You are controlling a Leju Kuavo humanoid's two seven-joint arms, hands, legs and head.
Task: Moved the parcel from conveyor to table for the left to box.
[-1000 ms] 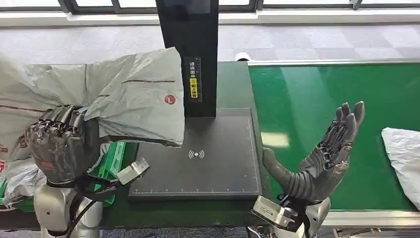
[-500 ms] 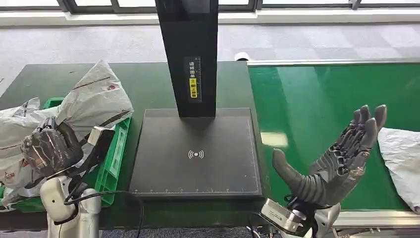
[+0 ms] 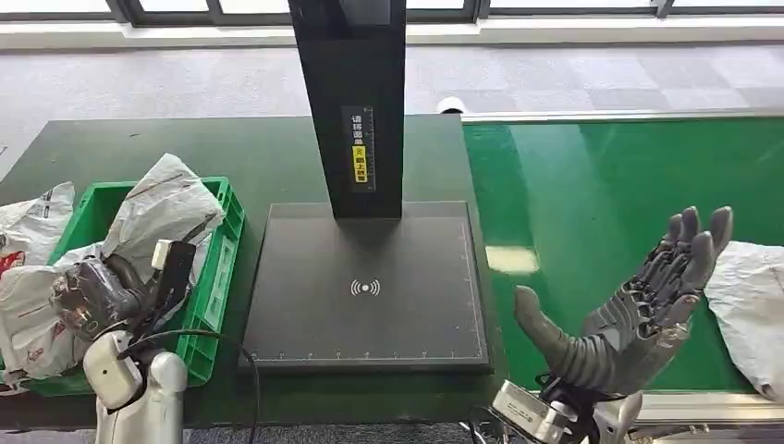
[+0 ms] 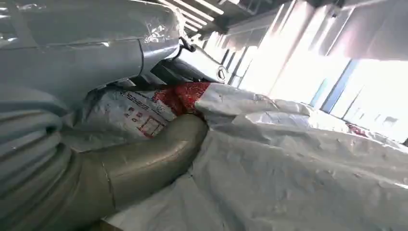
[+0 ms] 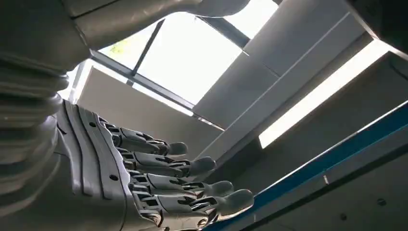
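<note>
The grey parcel [image 3: 165, 208] lies tilted in the green box [image 3: 225, 242] at the table's left. My left hand [image 3: 92, 298] sits low at its near end, fingers open. In the left wrist view the thumb [image 4: 144, 161] lies against crumpled white bags [image 4: 298, 168]; the other fingers reach out above it. My right hand [image 3: 643, 310] is raised, holding nothing, its fingers spread over the near edge of the green conveyor [image 3: 601, 185]; its fingers [image 5: 163, 178] show against the ceiling. A white parcel [image 3: 753, 305] lies on the belt just right of it.
A black scanner post [image 3: 356, 102] stands over a dark scan pad [image 3: 370, 305] in the table's middle. More white bags [image 3: 32, 319] are piled in and beside the box at the far left. A silver rail [image 3: 703, 405] borders the conveyor's near side.
My left hand has swung the grey parcel left from above the scan pad and lowered it into the green box. My right hand has drifted slightly right toward the white parcel.
</note>
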